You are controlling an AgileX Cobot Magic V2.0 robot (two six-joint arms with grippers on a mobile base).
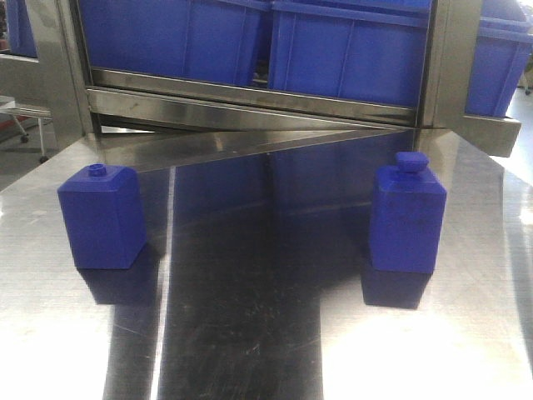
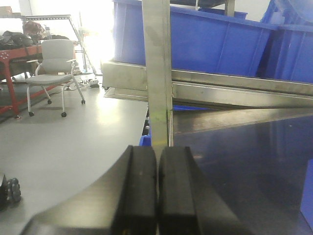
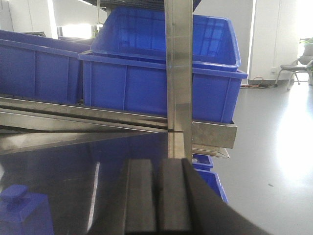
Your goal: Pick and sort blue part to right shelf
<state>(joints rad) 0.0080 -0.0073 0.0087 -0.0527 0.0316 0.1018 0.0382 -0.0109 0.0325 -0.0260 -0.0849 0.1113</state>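
- Since the pads of the left pincer (image 2: pixel 157 152) and the right pincer (image 3: pixel 160 164) are pressed together on nothing, the pick looks not yet begun.
- The blue part (image 1: pixel 407 218) stands upright on the right side of the counter (image 1: pixel 250 333), cap up, which suits a grasp from above or the side.
- The knob-topped block (image 1: pixel 102 217) stands well apart on the left, so confusion or collision seems unlikely.
- In the right wrist view the blue part sits low and left of the pincer, which must release and swing that way.
- The upright post (image 3: pixel 178 73) rises straight ahead. The shelf rail (image 1: pixel 250 104) and blue bins (image 1: pixel 350 50) close the back, and the counter's right edge is near.
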